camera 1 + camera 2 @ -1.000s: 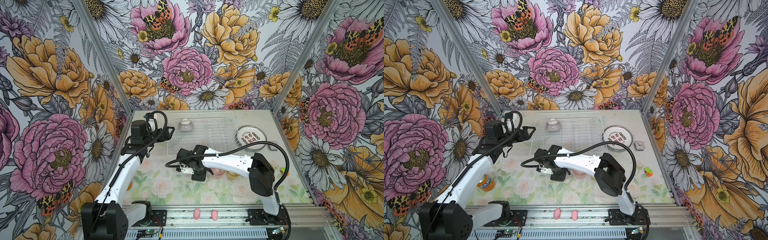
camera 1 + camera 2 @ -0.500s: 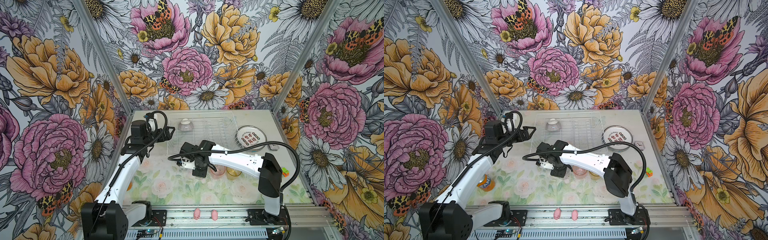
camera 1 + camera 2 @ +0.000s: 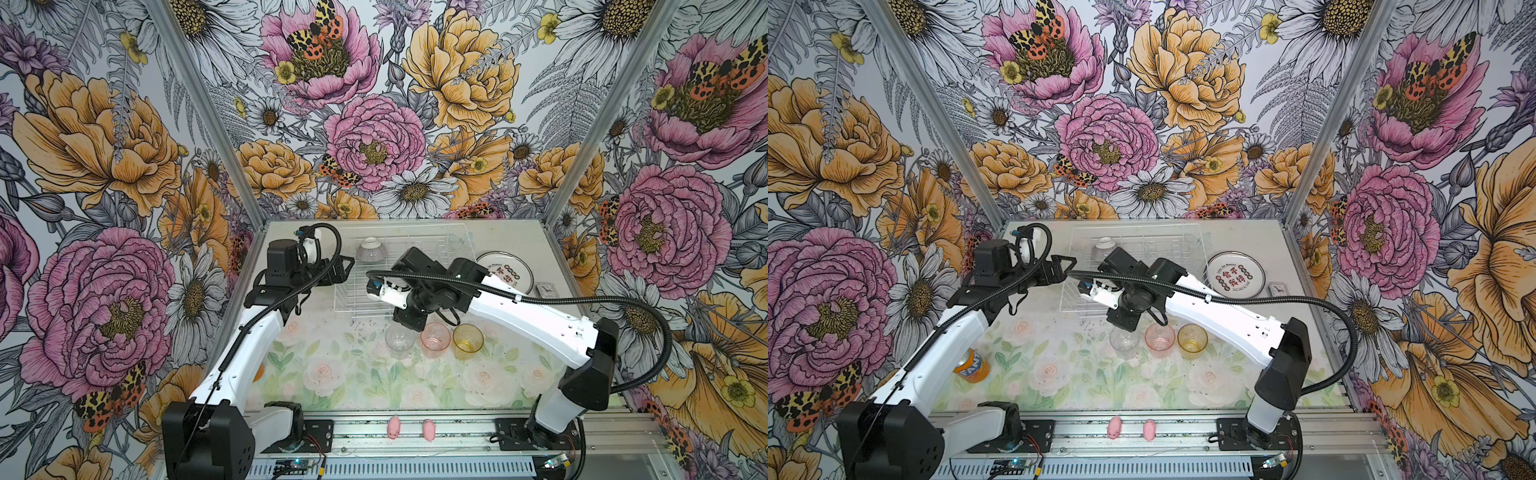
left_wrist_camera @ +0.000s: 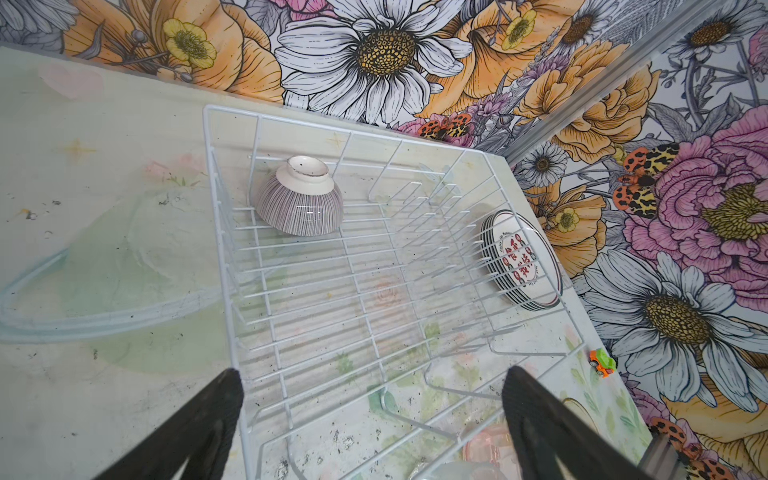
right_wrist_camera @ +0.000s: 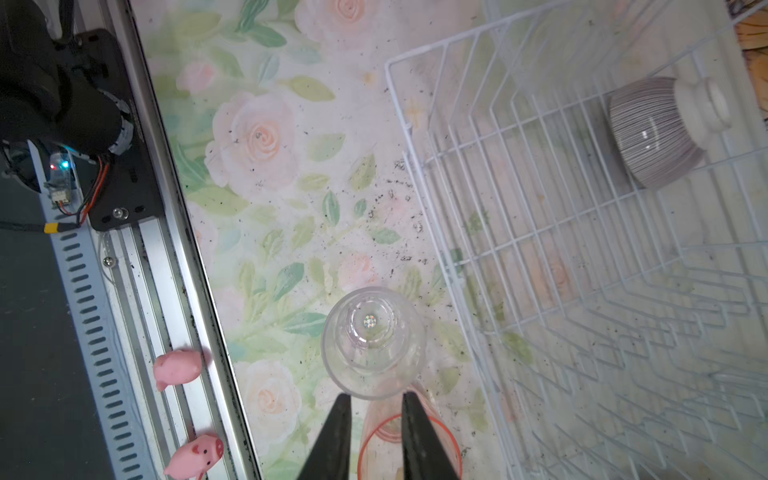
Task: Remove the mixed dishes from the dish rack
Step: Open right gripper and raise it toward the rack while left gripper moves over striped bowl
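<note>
Status: nearly unloaded, by my read.

The dish rack point(image 3: 357, 286) sits at the back of the tabletop point(image 3: 332, 374). The only thing in it is the ribbed grey bowl point(image 4: 300, 199), upside down with its foot up, in the far corner on the left arm's side. The plate slots are bare.

Already out:
- plates point(image 3: 1235, 275): stacked flat on the tabletop just beside the rack, on the right arm's side. The left wrist view shows several dark rims in the stack, but the edges are too fine to count, so I can't confirm all five.
- clear tumbler point(image 3: 399, 336), pink tumbler point(image 3: 435, 337), amber tumbler point(image 3: 468, 338): upright in a tight row on the tabletop just in front of the rack.

Left end effector point(image 4: 372, 372): fingers wide apart and empty. It hovers at the rack's left rim, pointed across the wire floor toward the bowl and well apart from it.

Right end effector point(image 5: 376, 397): fingers a narrow gap apart with nothing clamped, above the clear/pink end of the tumbler row.

Left to do: the bowl only. The left arm looks best placed for it, and its wide opening suits the bowl body. The wall is glossy and rounded, so slip is the risk. The raised foot may be the safer grab.
</note>
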You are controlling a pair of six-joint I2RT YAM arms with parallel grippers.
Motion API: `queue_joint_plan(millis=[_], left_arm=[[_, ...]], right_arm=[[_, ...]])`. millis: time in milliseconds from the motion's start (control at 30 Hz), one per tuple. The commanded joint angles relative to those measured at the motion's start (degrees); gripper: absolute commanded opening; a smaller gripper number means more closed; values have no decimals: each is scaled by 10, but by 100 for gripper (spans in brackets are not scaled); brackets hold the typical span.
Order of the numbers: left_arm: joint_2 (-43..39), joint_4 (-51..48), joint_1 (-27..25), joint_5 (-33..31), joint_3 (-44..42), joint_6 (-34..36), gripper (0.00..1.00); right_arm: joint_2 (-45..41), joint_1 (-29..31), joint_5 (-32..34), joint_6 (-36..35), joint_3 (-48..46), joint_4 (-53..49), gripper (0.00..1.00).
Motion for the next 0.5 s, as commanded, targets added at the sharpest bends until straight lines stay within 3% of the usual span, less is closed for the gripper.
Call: queue_joint_plan(millis=[0,233,467], left_arm=[[7,-5,-22,12,36,26,99],[23,9,-72,38,87,31,99],[123,-59,-115,-122,180,61,99]], right_arm=[[-29,-32,-57,26,-32,63,25],[-70,-98,-99,48,-92,135,24],[-86,-167,-122,82,-118,212,25]])
